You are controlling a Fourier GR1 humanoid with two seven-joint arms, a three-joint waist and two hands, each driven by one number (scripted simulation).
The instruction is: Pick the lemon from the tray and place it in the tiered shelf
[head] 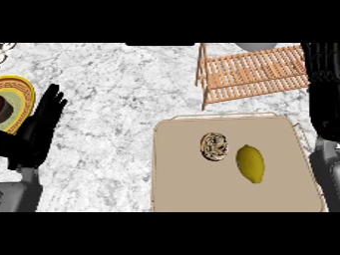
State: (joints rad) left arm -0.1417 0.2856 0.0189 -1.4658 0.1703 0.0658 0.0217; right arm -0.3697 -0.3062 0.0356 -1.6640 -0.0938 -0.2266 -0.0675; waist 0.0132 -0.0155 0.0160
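A yellow lemon (251, 163) lies on the beige tray (187, 189), right of the tray's middle. The wooden tiered shelf (254, 73) stands behind the tray at the upper right, its slats bare. My right hand (331, 99) is raised along the right edge, fingers straight and pointing away, beside the shelf's right end and above the tray's far right corner; it holds nothing. My left hand (31, 132) rests open at the left, fingers up, far from the tray.
A round patterned cookie-like item (215, 147) lies on the tray just left of the lemon. A yellow-rimmed plate (16, 87) with a brown object sits at the left edge, behind my left hand. A grey object (257, 46) peeks in behind the shelf.
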